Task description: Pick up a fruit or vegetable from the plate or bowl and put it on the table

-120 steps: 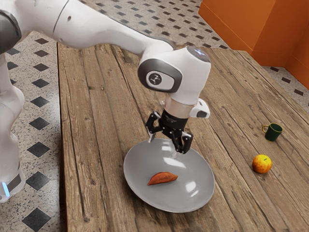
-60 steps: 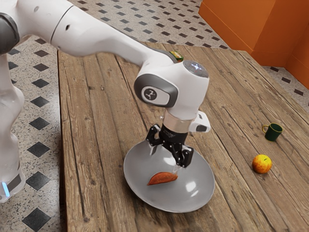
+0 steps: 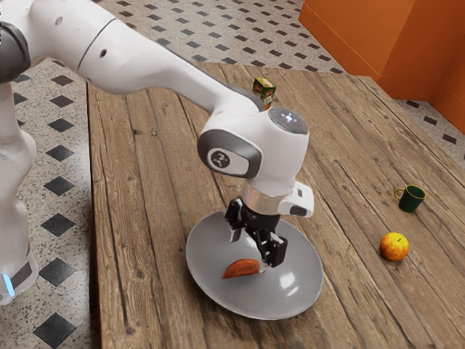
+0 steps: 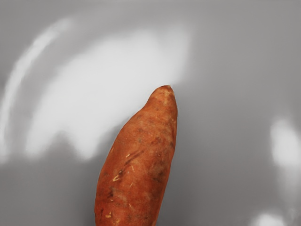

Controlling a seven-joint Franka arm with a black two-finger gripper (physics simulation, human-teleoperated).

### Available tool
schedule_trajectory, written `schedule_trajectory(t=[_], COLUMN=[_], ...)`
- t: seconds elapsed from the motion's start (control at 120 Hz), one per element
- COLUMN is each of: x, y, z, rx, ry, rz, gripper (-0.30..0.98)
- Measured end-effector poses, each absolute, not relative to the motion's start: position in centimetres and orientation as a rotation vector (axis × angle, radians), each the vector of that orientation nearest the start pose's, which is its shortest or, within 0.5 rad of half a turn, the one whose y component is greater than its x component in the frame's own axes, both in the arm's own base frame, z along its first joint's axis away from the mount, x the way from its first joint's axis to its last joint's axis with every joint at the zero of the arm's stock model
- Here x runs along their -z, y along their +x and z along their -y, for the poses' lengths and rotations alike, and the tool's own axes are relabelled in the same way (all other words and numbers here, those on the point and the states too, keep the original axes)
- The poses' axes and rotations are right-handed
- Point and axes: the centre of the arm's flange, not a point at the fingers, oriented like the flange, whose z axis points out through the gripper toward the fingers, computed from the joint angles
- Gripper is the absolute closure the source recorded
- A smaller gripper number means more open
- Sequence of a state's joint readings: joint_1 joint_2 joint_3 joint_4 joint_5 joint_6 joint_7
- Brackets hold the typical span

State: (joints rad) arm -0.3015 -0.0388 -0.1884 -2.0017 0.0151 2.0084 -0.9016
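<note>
Bright orange panelled wall (image 3: 356,43) at the exterior view's upper right, pale speckled floor (image 3: 54,134) with dark diamond insets along the left and top, weathered brown wooden plank table (image 3: 152,174) across the centre

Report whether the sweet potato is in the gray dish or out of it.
In. The exterior view shows the sweet potato lying on the gray dish, well inside its rim.

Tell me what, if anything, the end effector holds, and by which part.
Nothing is held: the end effector is open, and the sweet potato lies in the bowl.
</note>
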Motion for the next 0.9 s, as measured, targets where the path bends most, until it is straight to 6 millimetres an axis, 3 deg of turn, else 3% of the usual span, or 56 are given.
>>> schedule_trajectory(t=[0.417, 0.583, 0.9], x=[-45.1, -45.0, -45.4], y=[50.7, 51.3, 51.5], z=[22.2, 20.9, 20.8], rx=[0.1, 0.125, 0.154], ry=[-3.071, -3.068, -3.075], rz=[0.64, 0.665, 0.66], gripper=[0.0, 0.0, 0.0])
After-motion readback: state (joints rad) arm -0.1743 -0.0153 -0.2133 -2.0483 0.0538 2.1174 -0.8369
